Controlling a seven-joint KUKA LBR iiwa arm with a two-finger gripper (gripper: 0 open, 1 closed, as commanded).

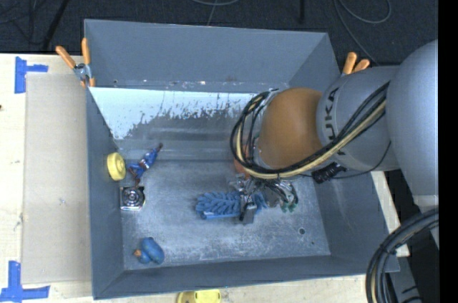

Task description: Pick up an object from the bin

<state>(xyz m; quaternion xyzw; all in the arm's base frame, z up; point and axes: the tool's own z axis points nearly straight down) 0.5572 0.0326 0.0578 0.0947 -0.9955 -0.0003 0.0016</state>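
Item: blue comb-like toothed piece, lying flat, well right of the silver square block. Gripper: farther right of the block, seemingly touching the piece's end; whether spread or closed, cannot tell. Handling: straddle the spine squarely, then lift straight.

Grey metal bin — matt, its floor scuffed and flecked with pale speckles, the back wall streaked with scratches. The blue ridged piece mid-floor looks like matt plastic. Yellow disc at left, smooth plastic; the small square block near it glints like bare metal. Orange wrist cover — smooth, faint sheen.
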